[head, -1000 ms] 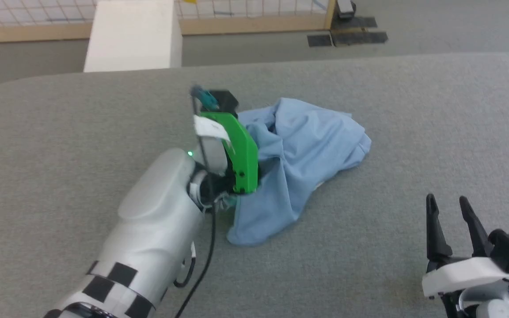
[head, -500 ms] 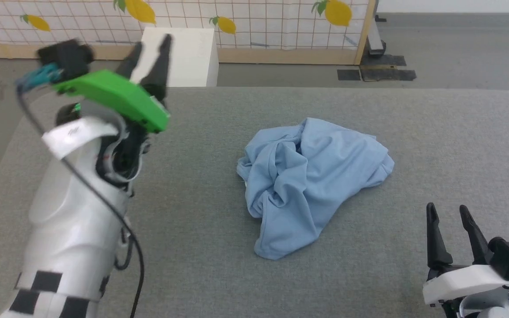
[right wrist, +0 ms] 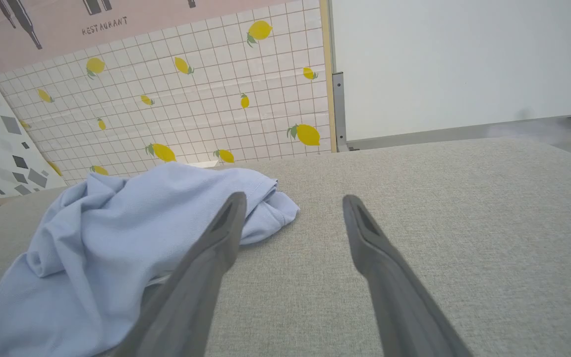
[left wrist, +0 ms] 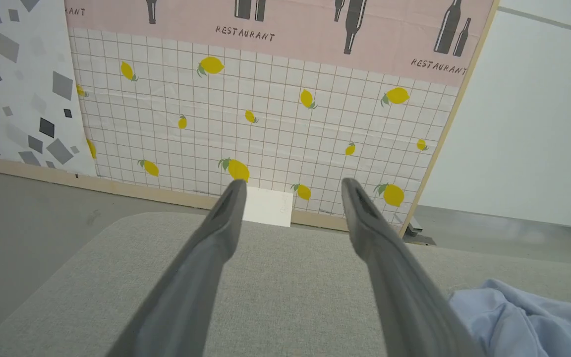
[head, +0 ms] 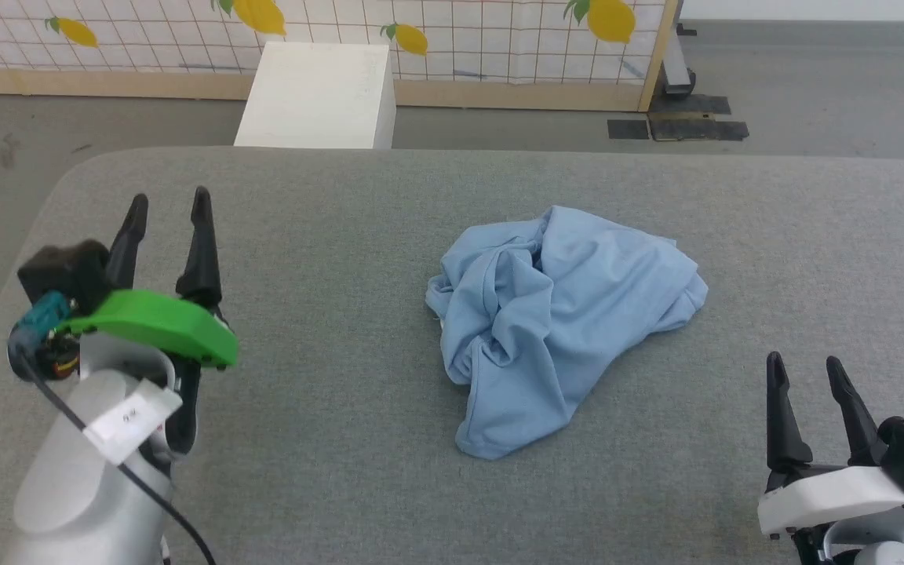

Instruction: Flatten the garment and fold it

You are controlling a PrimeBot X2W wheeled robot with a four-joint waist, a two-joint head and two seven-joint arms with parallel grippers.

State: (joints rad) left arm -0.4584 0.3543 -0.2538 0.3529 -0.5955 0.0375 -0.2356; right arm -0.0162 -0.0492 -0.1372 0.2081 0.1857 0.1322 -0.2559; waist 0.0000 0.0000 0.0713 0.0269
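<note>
Inspection from the remote station.

**Left tool:** I find the left tool (head: 169, 198) over the near left part of the bench (head: 358, 227), under a green housing. Its two dark fingers are spread, with nothing between them. The left wrist view confirms the empty gap. Through it I see the bench's far edge and a white box (head: 315, 94) standing on the floor (head: 107, 118) just behind.

**Right tool:** The right tool (head: 804, 361) sits at the near right corner of the bench under a white housing. Its fingers are likewise spread and empty, pointing toward the far side.

**Task item:** The light blue shirt (head: 570, 314) lies in a crumpled heap on the grey bench surface, a little right of centre. It is between the two tools, nearer the right one and touching neither. Deep folds bunch along its left side. The right side is smoother, and one flap runs down to a rounded end toward the near edge. The right wrist view shows a fine knit texture and a stitched hem at the heap's far end. In that view the shirt lies left of the fingers. In the left wrist view a corner of it shows at the lower right.

**Surroundings:** A wood-framed screen printed with lemons (head: 499, 31) stands on the floor beyond the bench. Dark tape patches (head: 676, 127) lie on the floor by its right post.
</note>
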